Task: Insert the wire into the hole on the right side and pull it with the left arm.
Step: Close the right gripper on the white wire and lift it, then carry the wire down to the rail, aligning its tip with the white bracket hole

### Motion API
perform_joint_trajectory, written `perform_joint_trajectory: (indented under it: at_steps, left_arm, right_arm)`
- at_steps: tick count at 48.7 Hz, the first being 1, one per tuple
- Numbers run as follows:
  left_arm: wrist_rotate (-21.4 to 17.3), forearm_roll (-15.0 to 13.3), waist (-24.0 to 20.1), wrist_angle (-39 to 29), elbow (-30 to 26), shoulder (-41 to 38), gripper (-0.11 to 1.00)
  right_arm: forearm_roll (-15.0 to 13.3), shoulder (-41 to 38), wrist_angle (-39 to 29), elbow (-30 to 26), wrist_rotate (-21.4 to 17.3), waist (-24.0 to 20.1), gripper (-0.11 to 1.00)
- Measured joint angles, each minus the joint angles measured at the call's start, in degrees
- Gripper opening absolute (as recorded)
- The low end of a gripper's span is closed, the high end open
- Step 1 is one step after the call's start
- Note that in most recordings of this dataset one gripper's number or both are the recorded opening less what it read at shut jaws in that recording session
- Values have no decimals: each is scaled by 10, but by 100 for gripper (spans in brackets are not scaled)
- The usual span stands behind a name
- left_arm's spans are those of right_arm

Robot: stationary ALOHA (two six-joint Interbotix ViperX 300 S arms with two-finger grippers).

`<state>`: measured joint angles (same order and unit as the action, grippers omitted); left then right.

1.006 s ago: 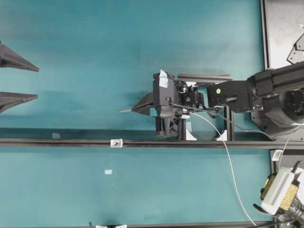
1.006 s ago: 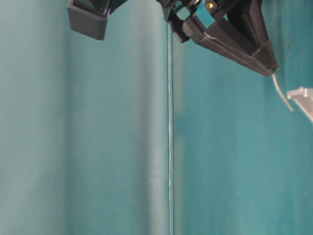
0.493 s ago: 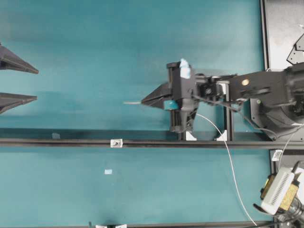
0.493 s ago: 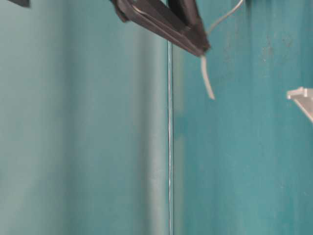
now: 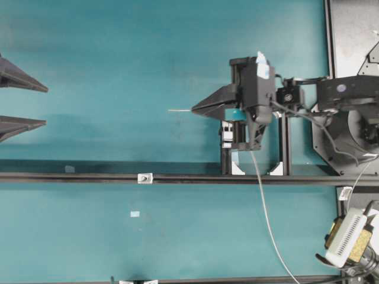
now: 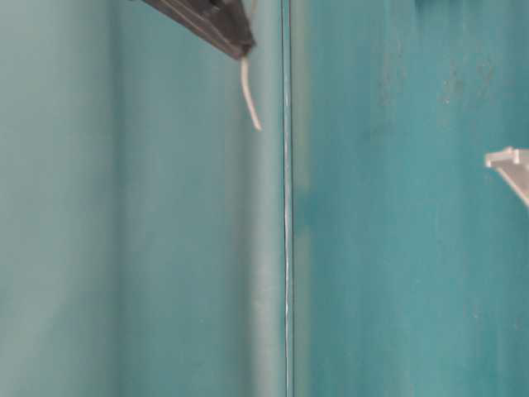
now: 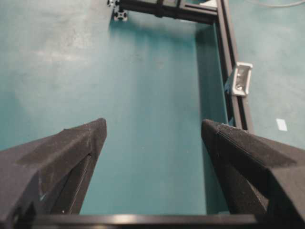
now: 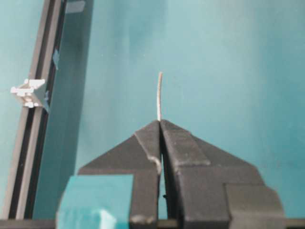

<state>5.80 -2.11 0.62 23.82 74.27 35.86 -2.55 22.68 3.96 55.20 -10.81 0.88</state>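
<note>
Item one, work surface: I see a teal table covering [image 5: 118,59] filling nearly all of the overhead view, faintly mottled, with a small pale tape patch [image 5: 135,214] stuck to it below the rail.

Item two, black rail [image 5: 89,177]: a long slotted bar running left to right across the overhead view, with a second black upright frame [image 5: 285,148] meeting it under my right arm.

Item three, bracket [image 5: 144,177]: a tiny silver-white square piece seated on the rail, left of centre. The hole in it is too small for me to make out from above. In my right wrist view the bracket sits at the left edge on the rail; in my left wrist view it sits at the right.

Item four, right gripper [image 5: 193,110]: black, teal tape on its body, pointing left, above the rail and to the right of the bracket. Its jaws are pressed together on the wire.

Item five, wire [image 5: 266,219]: thin, pale grey-white. A short end sticks out past the fingertips toward the left, well apart from the bracket; the long remainder trails from the gripper body down to the lower edge of the overhead view.

Item six, left gripper [image 7: 152,130]: two pointed black fingers at the far left of the overhead view, spread wide, nothing between them.

Item seven, surroundings: a grey base plate [image 5: 352,35] at the upper right corner, and a white ribbed device [image 5: 346,236] at the lower right.
</note>
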Motion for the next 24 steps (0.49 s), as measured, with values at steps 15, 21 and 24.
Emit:
perform_joint_trajectory:
  at_steps: [15, 21, 24]
  left_arm:
    - [7, -1, 6, 11, 0, -4, 61]
    - [25, -1, 11, 32, -1, -26, 61]
    - [29, -1, 11, 47, -1, -45, 61]
  right_arm:
    - [0, 35, 20, 51, -20, 1, 4]
    - [4, 36, 77, 90, -33, 1, 4]
    - [4, 37, 110, 107, -34, -4, 4]
